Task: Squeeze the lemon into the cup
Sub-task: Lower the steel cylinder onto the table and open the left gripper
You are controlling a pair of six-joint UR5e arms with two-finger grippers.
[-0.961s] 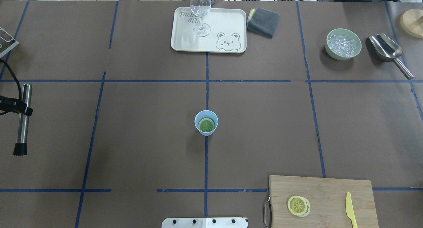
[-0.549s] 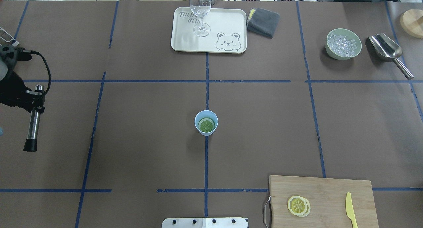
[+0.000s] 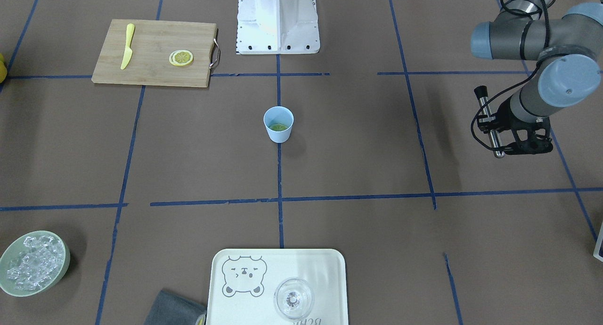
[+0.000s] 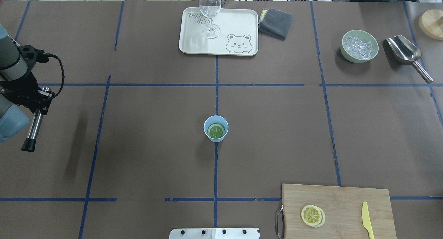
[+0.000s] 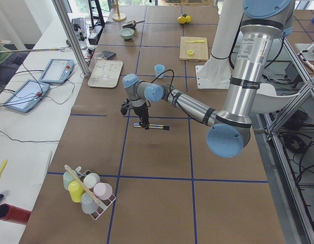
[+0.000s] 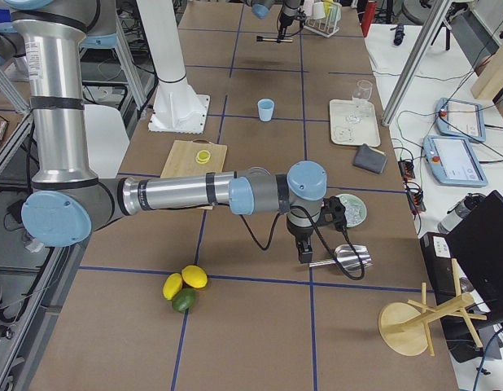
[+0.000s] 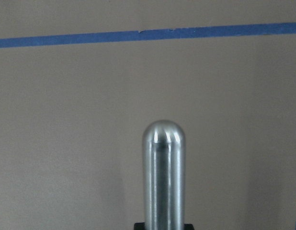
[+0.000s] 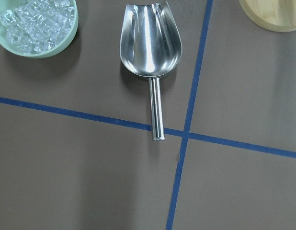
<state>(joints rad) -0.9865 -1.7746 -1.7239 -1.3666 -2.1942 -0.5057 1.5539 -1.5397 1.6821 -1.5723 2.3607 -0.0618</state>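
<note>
Brown table (image 4: pixel 155 145): cup (image 4: pixel 216 129), centre, contains lemon (image 4: pixel 216 131); left gripper (image 4: pixel 39 102), left edge, pinches steel rod (image 4: pixel 32 131); right gripper (image 6: pixel 305 254) state cannot be told.

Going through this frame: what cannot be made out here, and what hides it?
1. Juice in the cup: the citrus piece covers the bottom, overhead view.
2. How the left gripper clamps the muddler: the left wrist view's bottom edge cuts it off.
3. Lettering on the tray: partly behind the glass, overhead view.
</note>
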